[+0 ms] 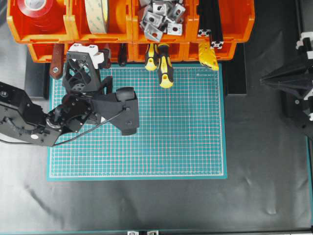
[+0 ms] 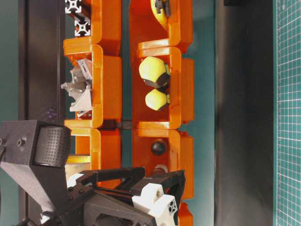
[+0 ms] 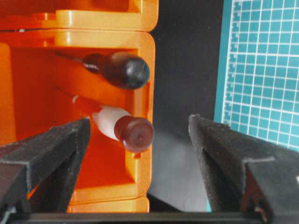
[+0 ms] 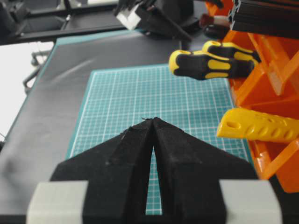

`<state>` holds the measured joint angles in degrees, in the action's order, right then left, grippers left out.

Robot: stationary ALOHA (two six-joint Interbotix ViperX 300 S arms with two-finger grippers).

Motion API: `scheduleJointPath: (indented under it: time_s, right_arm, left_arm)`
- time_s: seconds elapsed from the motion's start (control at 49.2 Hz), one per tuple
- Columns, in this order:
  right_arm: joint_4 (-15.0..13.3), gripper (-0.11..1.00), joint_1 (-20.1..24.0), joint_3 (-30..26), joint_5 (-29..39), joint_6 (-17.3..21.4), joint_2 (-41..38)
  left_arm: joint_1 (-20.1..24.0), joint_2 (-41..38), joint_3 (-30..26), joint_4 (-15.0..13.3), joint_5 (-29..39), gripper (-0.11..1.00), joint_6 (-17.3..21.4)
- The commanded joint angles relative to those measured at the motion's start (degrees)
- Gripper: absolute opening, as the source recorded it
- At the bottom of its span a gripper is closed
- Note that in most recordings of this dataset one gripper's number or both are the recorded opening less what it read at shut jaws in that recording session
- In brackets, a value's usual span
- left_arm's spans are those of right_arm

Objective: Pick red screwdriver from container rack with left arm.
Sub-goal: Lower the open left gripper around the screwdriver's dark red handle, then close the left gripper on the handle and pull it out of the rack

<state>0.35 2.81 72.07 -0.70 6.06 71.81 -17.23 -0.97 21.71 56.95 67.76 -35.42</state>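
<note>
Gripper on my left arm gapes wide before the container rack; at roughly 11 o'clock between its fingers the red screwdriver pokes from a lower bin, seemingly untouched.

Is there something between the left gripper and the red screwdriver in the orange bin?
Nothing visible blocks it. In the left wrist view the left gripper is open, and the red screwdriver pokes its end cap out of the container rack between the fingers. A black-handled screwdriver lies just above it, close by.
</note>
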Motion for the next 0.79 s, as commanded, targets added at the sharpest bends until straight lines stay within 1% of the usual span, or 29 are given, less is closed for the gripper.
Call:
scheduleJointPath:
  time_s: [0.0,0.102,0.203,0.285,0.407,0.448,0.468,0.651,0.773]
  right_arm:
    - [-0.1,0.00,0.4,-0.9,-0.2,0.1,-0.5]
    - [-0.1,0.00,0.6,-0.9,-0.4,0.2,-0.5]
    - [0.0,0.00,0.7,-0.9,-0.4,0.2,-0.4]
    - [0.1,0.00,0.8,-0.9,-0.4,0.2,-0.4]
    - [0.1,0.00,0.8,-0.9,-0.5,0.2,-0.4]
    - [0.1,0.00,0.8,-0.9,-0.5,0.2,-0.4]
    - [0.1,0.00,0.8,-1.0,-0.5,0.3,-0.4]
    - [0.1,0.00,0.8,-1.1,-0.8,0.3,-0.2]
    - [0.2,0.00,0.8,-1.2,-0.8,0.4,-0.1]
  left_arm:
    - [0.1,1.8,-0.8,0.3,-0.1,0.82,-0.3]
    - [0.1,1.8,-0.6,0.2,0.0,0.76,-0.4]
    - [0.1,1.9,-0.4,0.2,0.1,0.67,-0.3]
    - [0.0,1.8,-0.6,0.2,0.3,0.56,-0.2]
    - [-0.3,1.8,-1.1,0.2,0.4,0.35,0.0]
    - [-0.4,1.8,-1.3,0.2,0.4,0.29,0.2]
    - [-0.5,1.9,-1.4,0.2,0.4,0.28,0.2]
    - [-1.8,1.8,-3.0,0.2,2.3,0.28,0.3]
    - [-3.4,1.8,-5.3,0.2,5.3,0.28,0.6]
